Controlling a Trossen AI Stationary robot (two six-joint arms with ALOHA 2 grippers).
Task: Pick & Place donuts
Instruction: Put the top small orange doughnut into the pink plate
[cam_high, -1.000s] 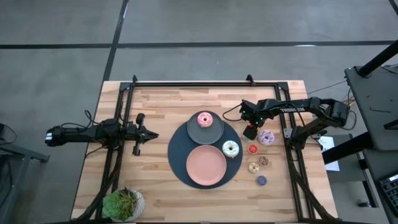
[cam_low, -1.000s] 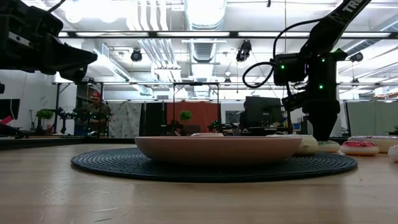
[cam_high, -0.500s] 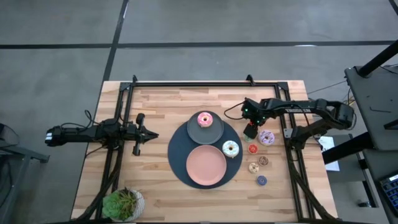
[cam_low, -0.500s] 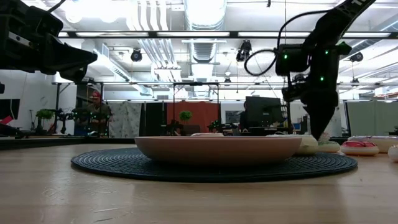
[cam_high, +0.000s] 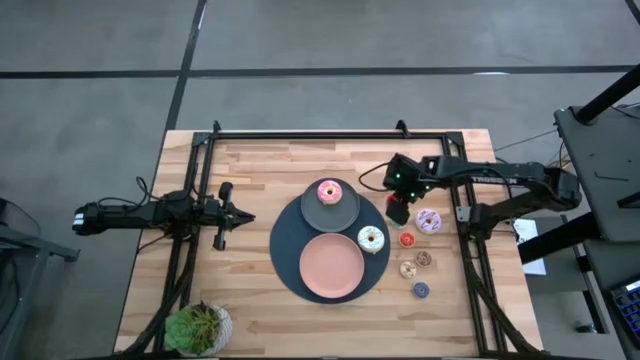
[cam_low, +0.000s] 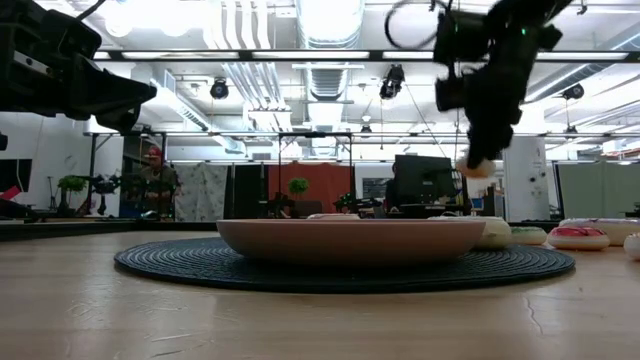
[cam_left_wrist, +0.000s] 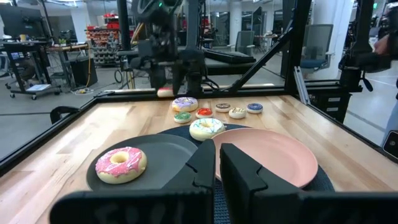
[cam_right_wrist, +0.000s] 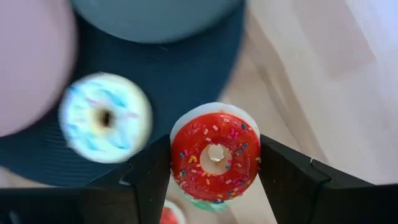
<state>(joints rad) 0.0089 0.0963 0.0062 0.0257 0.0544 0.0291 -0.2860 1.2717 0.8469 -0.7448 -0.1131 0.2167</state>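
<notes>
The right gripper (cam_right_wrist: 214, 155) is up in the air over the bench (cam_high: 250, 180), just right of the dark mat (cam_high: 285, 255). Its fingers (cam_right_wrist: 152, 177) are clamped on a red donut (cam_right_wrist: 214, 155). The white donut (cam_high: 371, 239) lies on the mat's right edge. The pink donut (cam_high: 329, 192) sits on the grey plate (cam_high: 320, 212). The lilac donut (cam_high: 429, 221) and small donuts (cam_high: 412, 265) lie on the bench to the right. The left gripper (cam_high: 237, 216) waits at the left, fingers (cam_left_wrist: 202, 168) together.
</notes>
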